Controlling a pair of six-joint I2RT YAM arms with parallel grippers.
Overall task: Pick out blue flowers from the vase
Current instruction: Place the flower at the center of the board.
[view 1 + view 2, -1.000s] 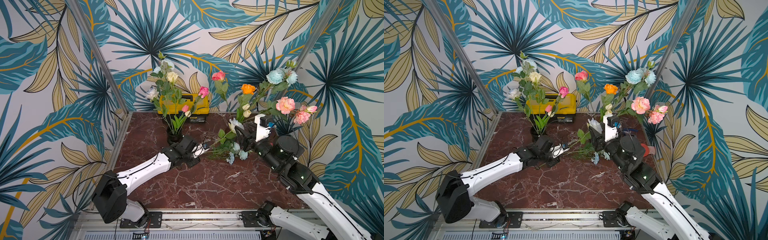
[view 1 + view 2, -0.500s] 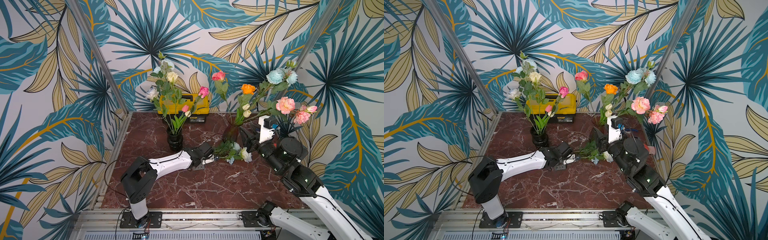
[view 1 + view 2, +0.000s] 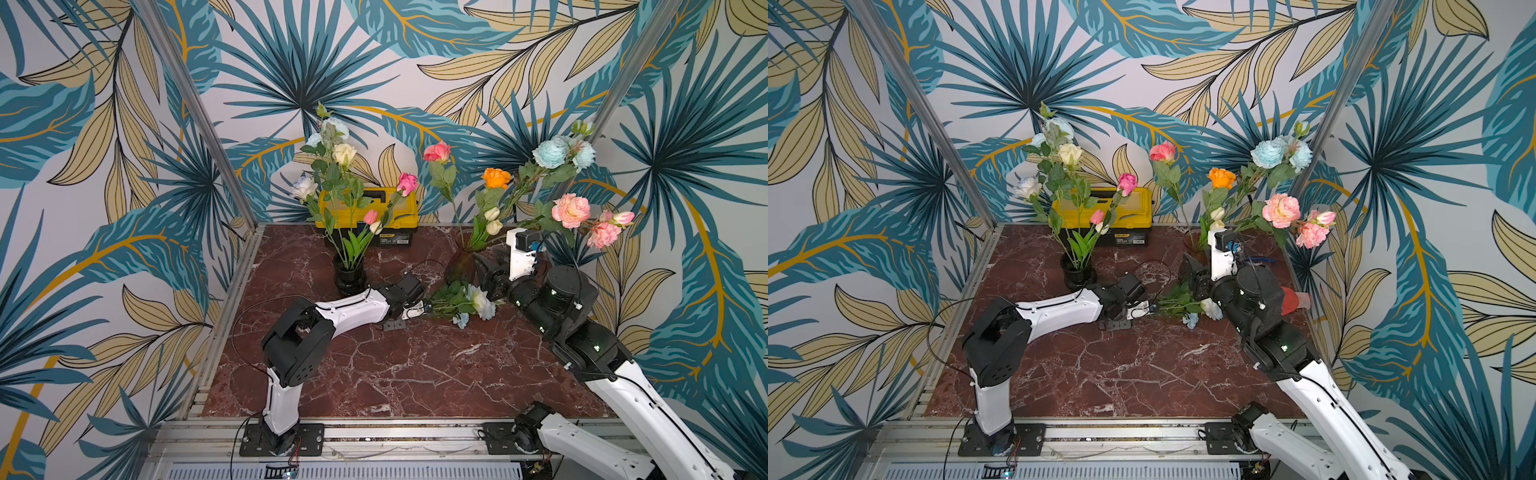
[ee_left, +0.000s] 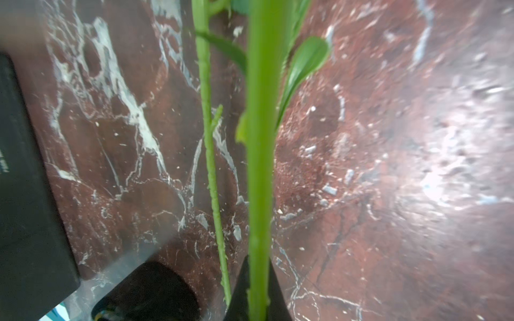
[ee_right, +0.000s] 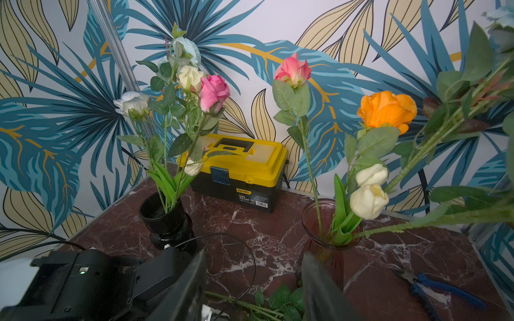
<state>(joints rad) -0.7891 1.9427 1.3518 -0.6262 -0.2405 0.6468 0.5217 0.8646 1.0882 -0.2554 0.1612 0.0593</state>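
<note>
Left gripper (image 3: 424, 309) is clamped tight on the green stem (image 4: 260, 166) of the picked blue flowers (image 3: 478, 301). They lie flat on the marble table (image 3: 374, 374) at centre frame in both top views, blooms pointing right. Right gripper (image 5: 254, 283) has its jaws apart and holds nothing; it sits just up-right of that bunch, beside the tinted glass vase (image 5: 349, 255). Count: two vases, the other a black vase (image 3: 349, 276) left of centre. Two aqua blooms (image 3: 550, 153) stand in the glass vase, upper right. One yellow toolbox (image 3: 405, 214) at the back. One pair of blue pliers (image 5: 445, 291).
</note>
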